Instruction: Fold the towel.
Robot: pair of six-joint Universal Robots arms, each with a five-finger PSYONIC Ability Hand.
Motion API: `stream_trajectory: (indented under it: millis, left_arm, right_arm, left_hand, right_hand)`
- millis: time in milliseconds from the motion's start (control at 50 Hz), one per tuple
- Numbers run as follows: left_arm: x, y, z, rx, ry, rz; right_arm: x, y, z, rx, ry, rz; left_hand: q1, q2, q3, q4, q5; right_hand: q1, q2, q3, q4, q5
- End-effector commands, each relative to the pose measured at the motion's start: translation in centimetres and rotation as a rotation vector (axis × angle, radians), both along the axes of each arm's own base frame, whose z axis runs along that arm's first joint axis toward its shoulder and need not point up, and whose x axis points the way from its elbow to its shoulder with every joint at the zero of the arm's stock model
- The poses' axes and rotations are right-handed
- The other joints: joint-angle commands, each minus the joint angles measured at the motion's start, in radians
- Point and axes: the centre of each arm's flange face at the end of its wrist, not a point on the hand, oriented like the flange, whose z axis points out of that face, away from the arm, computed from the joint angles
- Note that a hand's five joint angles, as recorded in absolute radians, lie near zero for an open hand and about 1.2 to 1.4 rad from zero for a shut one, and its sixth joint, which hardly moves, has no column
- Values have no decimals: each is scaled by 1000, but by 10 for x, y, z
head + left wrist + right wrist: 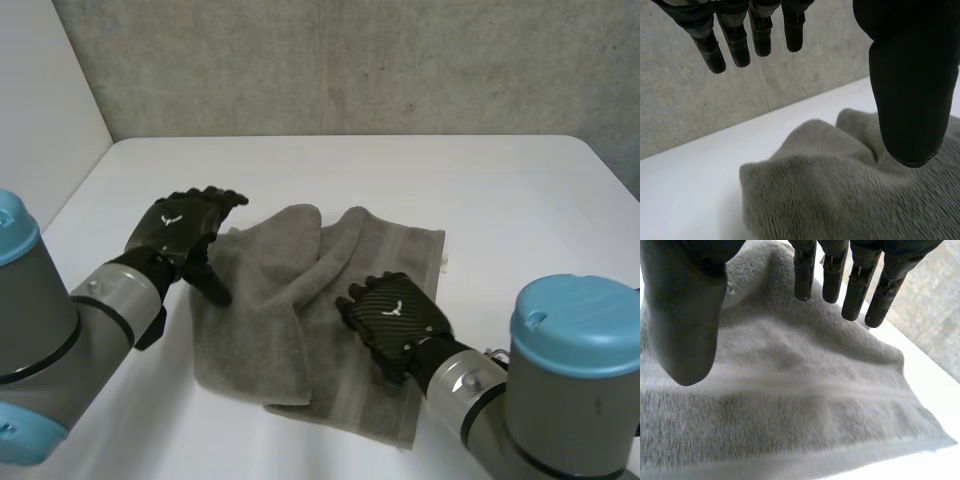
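Observation:
A grey towel [300,320] lies rumpled in the middle of the white table [500,190], with a raised fold running through its centre. My left hand [185,228] hovers over the towel's left edge, open, fingers [735,42] straight and thumb [912,90] apart, holding nothing. In the left wrist view the towel [840,190] bulges up below the palm. My right hand [392,318] sits above the towel's right half, open too, with fingers [855,285] and thumb [685,325] spread over the striped towel [790,405].
A grey concrete wall [350,65] stands behind the table's far edge. A pale wall [40,110] rises at the left. Bare table surface surrounds the towel on all sides.

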Motion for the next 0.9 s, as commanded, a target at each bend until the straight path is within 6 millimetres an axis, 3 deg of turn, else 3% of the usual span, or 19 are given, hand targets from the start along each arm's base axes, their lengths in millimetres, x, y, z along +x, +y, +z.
stream_trajectory:
  millis: [20, 180, 500, 900]
  left_arm:
    - [12, 20, -21, 23, -202, -37]
    - [21, 38, -41, 22, -347, -81]
    - [26, 19, -47, -30, -326, -28]
    - [27, 19, -49, -25, -324, -26]
  right_arm:
    - [-20, 1, -7, 110, 64, -40]
    - [-32, 12, -22, 195, 85, -14]
    - [-33, 18, -41, 174, 41, 7]
    - [-31, 17, -47, 173, 28, 8]
  left_hand:
    - [42, 40, 41, 42, 41]
    - [39, 37, 38, 39, 38]
    - [30, 28, 29, 31, 30]
    - [15, 14, 14, 16, 15]
  right_hand:
    - [-69, -95, -77, -59, -24]
    - [-69, -95, -77, -59, -24]
    - [-25, -51, -33, -15, 20]
    - [166, 140, 158, 176, 210]
